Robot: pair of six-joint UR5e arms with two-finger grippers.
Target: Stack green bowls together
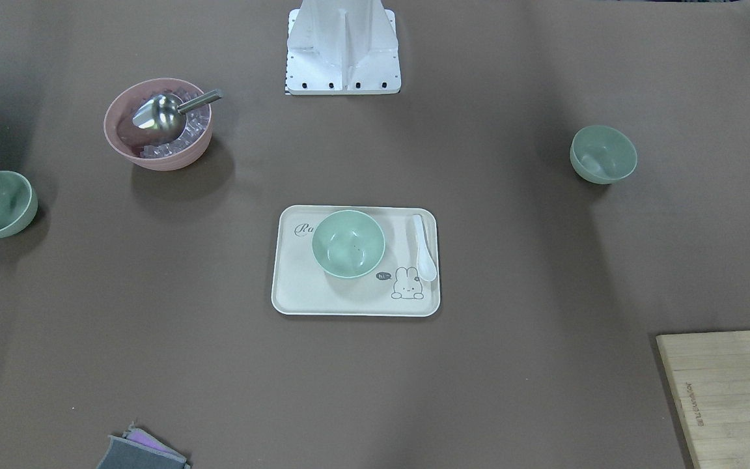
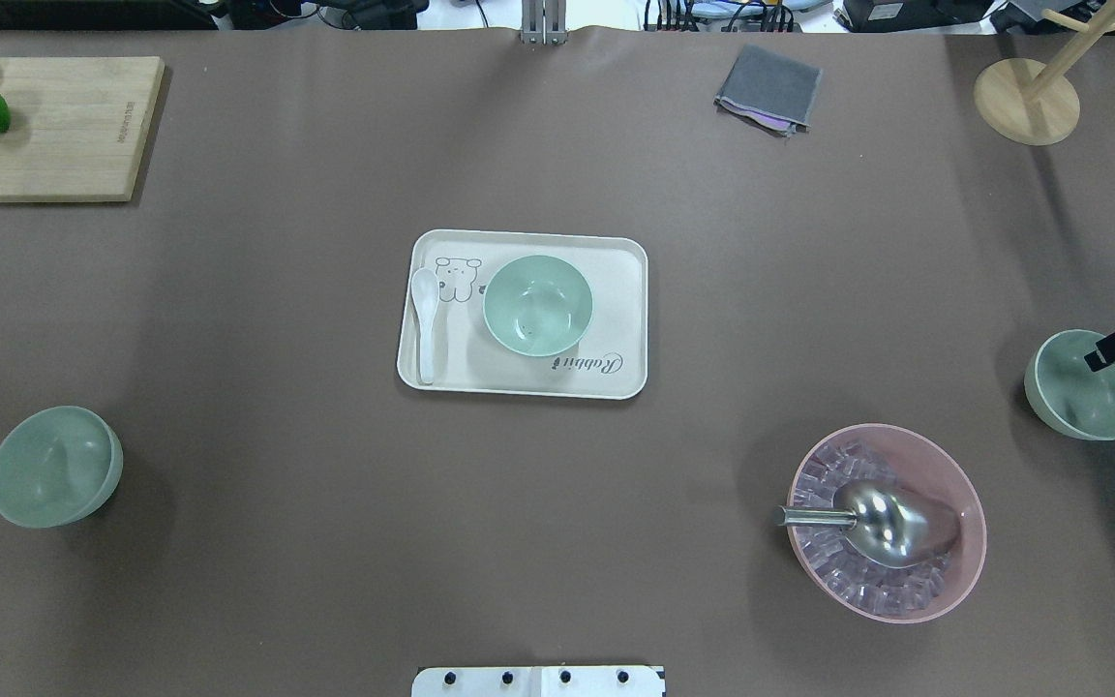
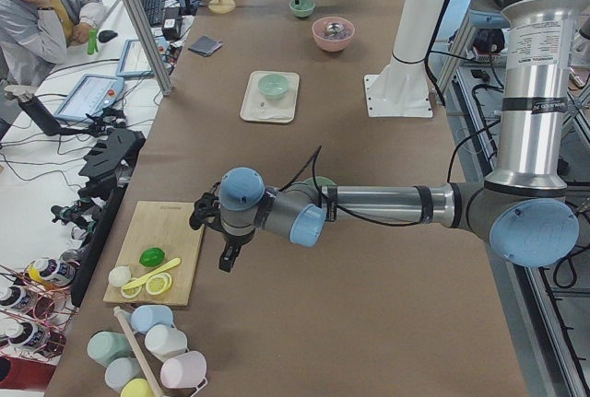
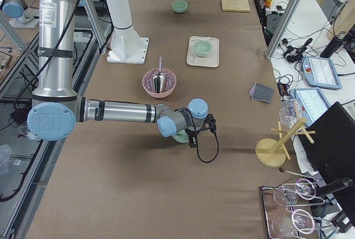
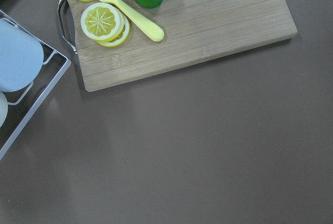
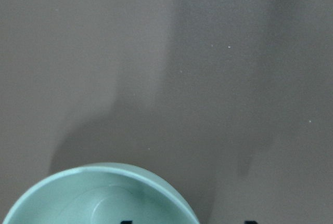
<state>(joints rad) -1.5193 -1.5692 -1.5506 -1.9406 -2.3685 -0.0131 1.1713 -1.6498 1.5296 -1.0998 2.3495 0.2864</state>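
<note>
Three pale green bowls stand apart. One green bowl [image 2: 538, 305] sits on the cream tray [image 2: 616, 261] at the table's middle. A second bowl [image 2: 56, 466] stands alone on my left side. The third bowl [image 2: 1087, 384] stands at the far right; it also shows in the right wrist view [image 6: 104, 198]. My right gripper [image 2: 1114, 353] hangs over this bowl, open, with its fingertips [image 6: 125, 222] either side of the rim. My left gripper [image 3: 226, 254] shows only in the exterior left view, by the cutting board, far from any bowl; it is open.
A pink bowl [image 2: 887, 521] with ice and a metal scoop stands near the right green bowl. A white spoon [image 2: 424, 319] lies on the tray. A cutting board [image 2: 64, 126] with fruit, a grey cloth [image 2: 768, 89] and a wooden stand [image 2: 1027, 102] line the far edge.
</note>
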